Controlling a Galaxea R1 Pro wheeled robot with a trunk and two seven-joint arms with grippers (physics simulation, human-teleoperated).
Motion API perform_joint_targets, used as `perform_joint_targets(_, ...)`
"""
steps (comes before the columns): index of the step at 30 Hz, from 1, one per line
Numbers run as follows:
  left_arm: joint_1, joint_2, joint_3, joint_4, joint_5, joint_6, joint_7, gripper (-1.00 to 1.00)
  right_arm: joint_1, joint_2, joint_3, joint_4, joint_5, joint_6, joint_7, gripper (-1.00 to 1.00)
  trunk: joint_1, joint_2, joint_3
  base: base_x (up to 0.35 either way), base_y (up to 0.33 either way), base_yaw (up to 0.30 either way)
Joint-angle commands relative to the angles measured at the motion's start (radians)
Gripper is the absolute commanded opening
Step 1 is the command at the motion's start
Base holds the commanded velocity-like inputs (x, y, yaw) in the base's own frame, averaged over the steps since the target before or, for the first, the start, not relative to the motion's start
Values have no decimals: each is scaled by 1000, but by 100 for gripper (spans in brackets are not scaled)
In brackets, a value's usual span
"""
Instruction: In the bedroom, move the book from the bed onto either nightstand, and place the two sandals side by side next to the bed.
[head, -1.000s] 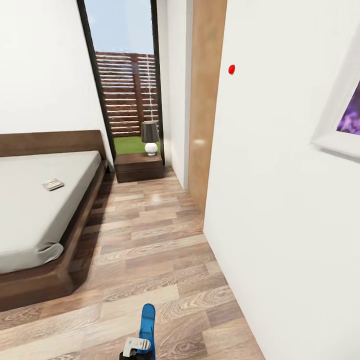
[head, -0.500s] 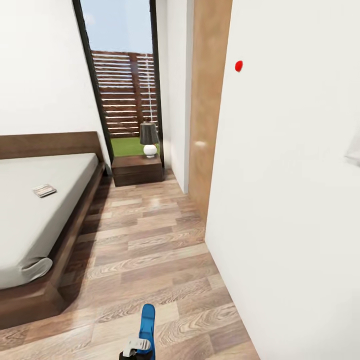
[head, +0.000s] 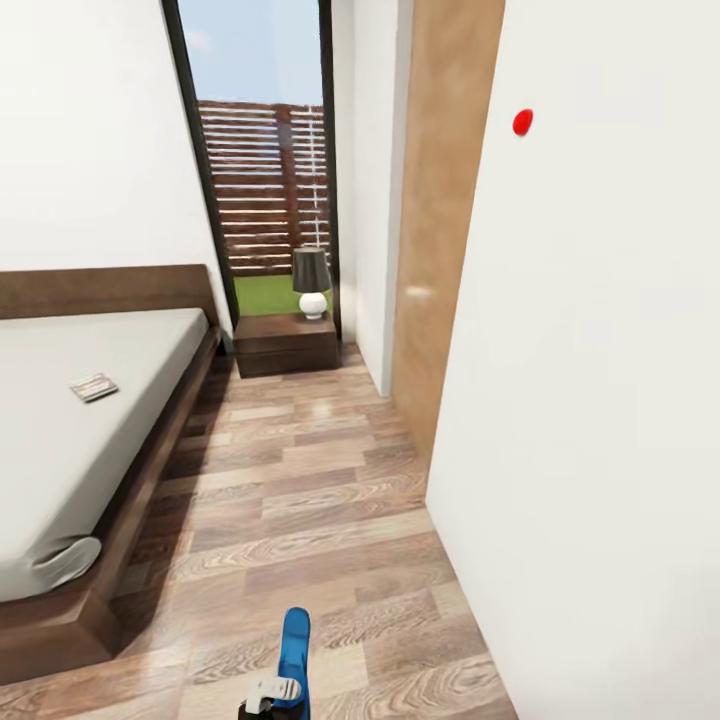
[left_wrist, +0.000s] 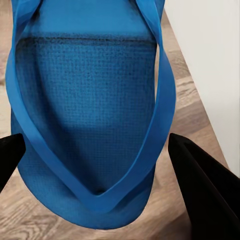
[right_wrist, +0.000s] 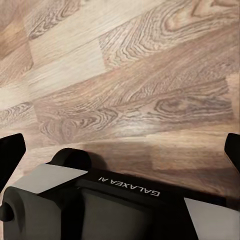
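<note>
Left gripper (left_wrist: 95, 150): fingers standing wide on either side of a blue sandal (left_wrist: 90, 115), sandal hanging sole-flat before the wrist camera with its strap loop toward the lens; actual contact not visible, so grasp not confirmable, though presumably carrying it, since same sandal (head: 294, 645) showing upright at the lower edge of the head view, clear of the floor (head: 300, 480).

Right gripper (right_wrist: 120, 145): finger tips sitting far apart at the picture's two edges, spread and holding nothing, pointing down at bare planks; likely being kept free for the book.

Bed (head: 60, 440): occupying the left of the head view, pale mattress on dark frame, running along the aisle.

Window (head: 262, 150): tall, dark-framed, closing the far end of the aisle, slatted fence beyond.

Nightstand (head: 288, 342): sitting just beside the headboard under the window; probable destination for the book, being nearest the bed.

Lamp (head: 311, 282): standing on the nightstand toward its right, leaving bare top at the left.

Book (head: 93, 386): lying flat on the mattress, well short of the headboard, not yet moved.

Second sandal: whereabouts not determinable.
</note>
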Motion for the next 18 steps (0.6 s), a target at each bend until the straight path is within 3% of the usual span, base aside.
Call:
perform_joint_targets(1, -1, 0, 0, 1, 6, -2, -3, -100, 0, 0, 8, -2, -11, 7, 2, 100, 0, 0, -1, 274, 0, 5)
perform_joint_targets(7, -1, 0, 0, 1, 6, -2, -3, -100, 0, -1, 8, -1, -11, 7, 2, 100, 0, 0, -1, 249, 0, 87)
perform_joint_targets(12, -1, -1, 0, 1, 6, -2, -3, -100, 0, -1, 8, -2, -11, 7, 2, 100, 0, 0, -1, 65, 0, 206)
perform_joint_targets(18, -1, 0, 0, 1, 6, -2, -3, -100, 0, -1, 8, -1, -11, 7, 2, 100, 0, 0, -1, 42, 0, 34)
